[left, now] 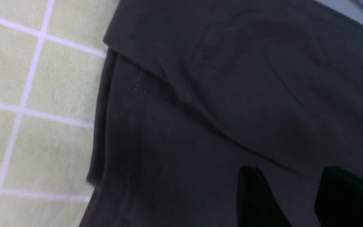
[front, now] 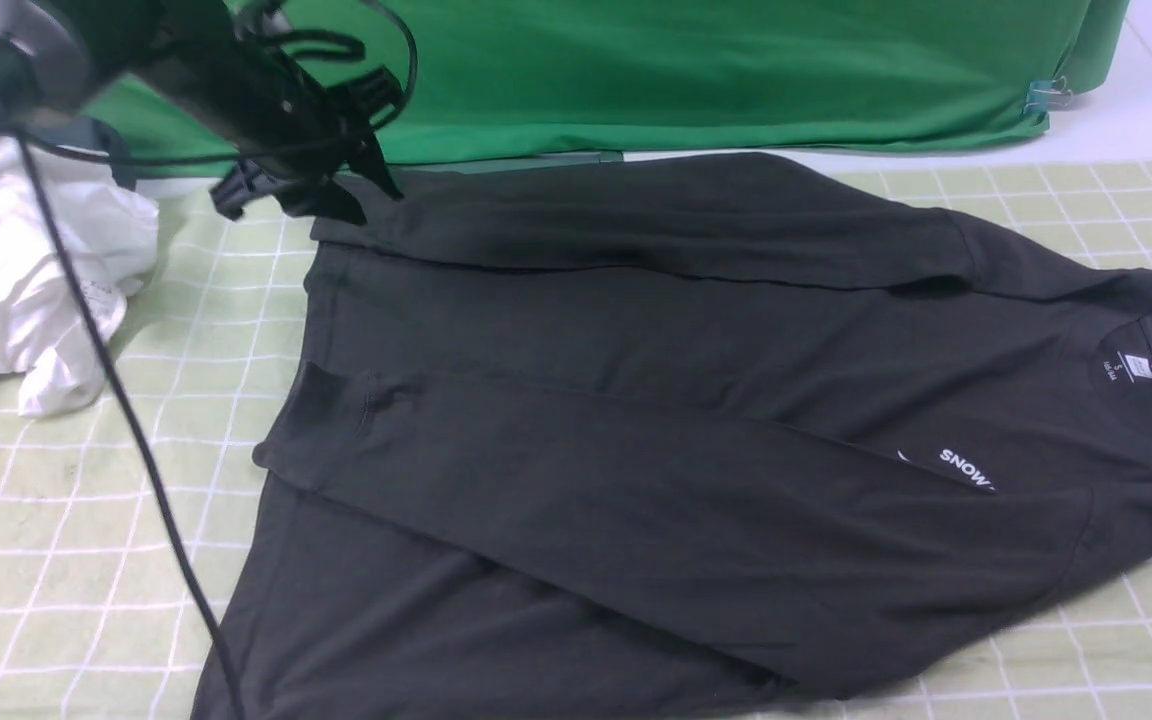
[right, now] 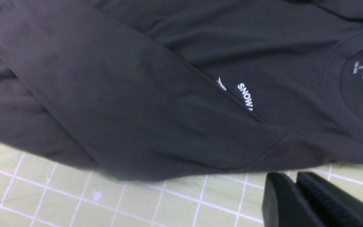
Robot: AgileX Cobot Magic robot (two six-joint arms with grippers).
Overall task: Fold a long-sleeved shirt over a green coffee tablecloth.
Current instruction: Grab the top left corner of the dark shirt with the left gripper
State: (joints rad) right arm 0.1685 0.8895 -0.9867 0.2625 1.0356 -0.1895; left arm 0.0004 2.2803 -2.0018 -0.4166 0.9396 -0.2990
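The black long-sleeved shirt (front: 696, 420) lies flat on the green coffee tablecloth (front: 56, 540), collar and white neck label (front: 1141, 365) to the right, hem to the left. Both sleeves are folded across the body, and part of the white "SNOW" print (front: 966, 468) shows beside the near sleeve. My left gripper (front: 306, 195) hovers over the far sleeve's end at the shirt's far left corner. In the left wrist view the left gripper (left: 288, 171) stands open, with only shirt (left: 232, 94) fabric behind the gap. My right gripper (right: 295, 179) is shut and empty over the tablecloth (right: 137, 201), just off the shirt's (right: 137, 94) near edge.
A crumpled white garment (front: 46, 290) lies at the far left on the cloth. Bright plain green fabric (front: 686, 70) hangs along the back, clipped at its right corner (front: 1041, 97). A black cable (front: 136, 430) runs from the left arm down across the cloth and the shirt's near left corner.
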